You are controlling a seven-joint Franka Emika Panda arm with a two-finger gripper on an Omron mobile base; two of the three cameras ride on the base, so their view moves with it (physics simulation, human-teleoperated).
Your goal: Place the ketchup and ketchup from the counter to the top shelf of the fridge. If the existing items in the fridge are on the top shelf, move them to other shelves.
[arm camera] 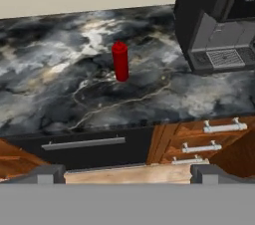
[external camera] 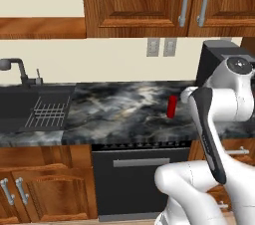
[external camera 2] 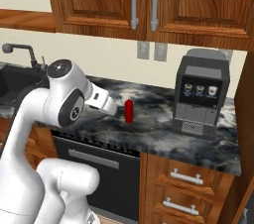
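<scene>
Wide apart stand the jaws of the gripper (arm camera: 127, 174), nothing between them; the two dark fingertips (arm camera: 47, 173) rise far from each other at the bottom of the hand view, up in the air in front of the counter (arm camera: 60, 94) and touching nothing.

One red ketchup bottle (arm camera: 120, 60) stands upright on the dark marbled stone, well back from the front edge. It is plain dark red all over, so it looks to be the taller bottle, though its nozzle is too small to make out. From the right base view the bottle (external camera 2: 129, 111) sits between the arm's wrist on its left and the black coffee machine (external camera 2: 201, 94) on its right, apart from both. From the left base view it (external camera: 172, 106) is in full view beside the white arm.

Below the counter runs a black dishwasher front (external camera: 134, 179), with wooden drawers (external camera 2: 186, 188) beside it. A sink (external camera: 30, 107) with a dark faucet (external camera: 17, 67) lies off to the left.
</scene>
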